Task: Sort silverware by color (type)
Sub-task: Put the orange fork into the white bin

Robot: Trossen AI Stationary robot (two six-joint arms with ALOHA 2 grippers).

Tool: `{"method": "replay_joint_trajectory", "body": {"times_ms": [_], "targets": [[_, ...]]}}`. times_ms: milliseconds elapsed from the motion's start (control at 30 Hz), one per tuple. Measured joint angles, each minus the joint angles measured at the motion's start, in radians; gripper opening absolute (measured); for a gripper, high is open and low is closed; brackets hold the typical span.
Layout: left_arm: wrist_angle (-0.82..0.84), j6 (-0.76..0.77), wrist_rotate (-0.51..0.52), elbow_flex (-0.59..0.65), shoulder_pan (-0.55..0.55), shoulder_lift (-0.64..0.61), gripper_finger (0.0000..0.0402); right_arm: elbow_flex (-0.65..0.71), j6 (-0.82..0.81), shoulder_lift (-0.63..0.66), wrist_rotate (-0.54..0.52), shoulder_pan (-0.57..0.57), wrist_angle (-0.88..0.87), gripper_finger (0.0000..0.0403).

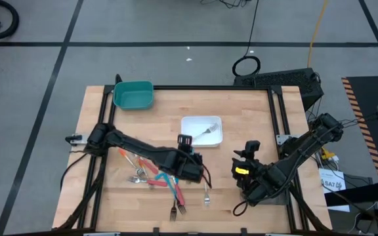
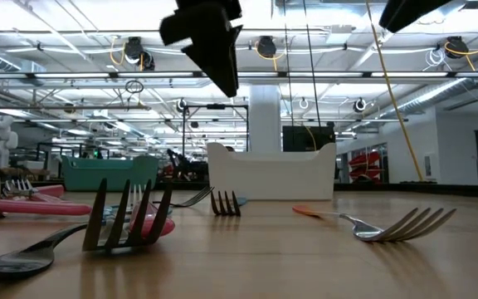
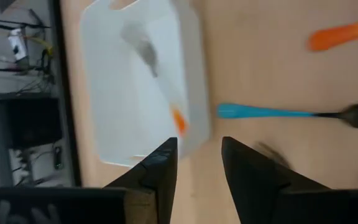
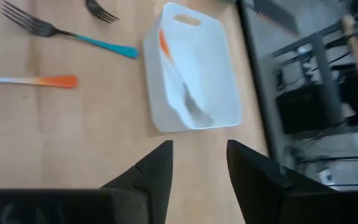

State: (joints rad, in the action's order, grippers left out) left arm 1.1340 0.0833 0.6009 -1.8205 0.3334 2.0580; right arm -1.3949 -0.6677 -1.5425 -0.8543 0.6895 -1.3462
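A rounded teal plastic tray [image 1: 134, 95] sits at the far left corner of the pale wooden table [image 1: 254, 124]. A white rectangular plastic tray [image 1: 201, 130] stands near the table's middle.

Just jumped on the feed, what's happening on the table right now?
Fork sorting is under way. One orange-handled metal fork already lies in the white rectangular tray; the teal tray at the table's far left corner looks empty. The left gripper hangs open and empty just beside the white tray. The remaining pink, blue and orange-handled forks lie scattered on the wooden table under the left arm. The right gripper waits open near the table's right side, holding nothing.
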Motion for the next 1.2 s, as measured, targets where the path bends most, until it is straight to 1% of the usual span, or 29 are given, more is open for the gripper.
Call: {"method": "replay_joint_trajectory", "body": {"times_ms": [167,300,433,500,667,833,900,967,1100,1200], "targets": [[-0.027,0.059,-0.005,0.083,0.069,0.003,0.0131,0.0,-0.032,0.0,0.048,0.017,0.06,0.0144],[-0.091,0.11,-0.005,0.142,0.126,0.002,0.0131,0.0,-0.022,0.0,0.047,0.048,0.166,0.0144],[-0.12,0.139,-0.003,0.154,0.193,0.002,0.0131,0.0,-0.019,-0.003,0.047,0.081,0.289,0.0144],[-0.175,0.132,-0.002,0.154,0.227,0.002,0.0131,0.0,-0.014,-0.016,0.046,0.098,0.359,0.0144],[-0.332,0.047,-0.002,0.154,0.305,0.002,0.0131,0.0,0.053,-0.085,0.047,0.134,0.54,0.0144],[-0.382,0.03,-0.001,0.154,0.362,0.002,0.0131,0.0,0.132,-0.171,0.051,0.149,0.679,0.0144],[-0.389,0.025,0.0,0.154,0.379,0.002,0.0131,0.0,0.14,-0.204,0.088,0.149,0.72,0.0144],[-0.444,0.005,0.003,0.176,0.393,0.001,0.0131,0.0,0.149,-0.237,0.148,0.141,0.765,0.0144],[-0.594,-0.048,0.001,0.288,0.402,-0.014,0.0131,0.0,0.175,-0.299,0.229,0.122,0.845,0.0144],[-0.724,-0.028,-0.003,0.379,0.398,-0.048,0.0131,0.0,0.183,-0.341,0.29,0.112,0.869,0.0144]]}}
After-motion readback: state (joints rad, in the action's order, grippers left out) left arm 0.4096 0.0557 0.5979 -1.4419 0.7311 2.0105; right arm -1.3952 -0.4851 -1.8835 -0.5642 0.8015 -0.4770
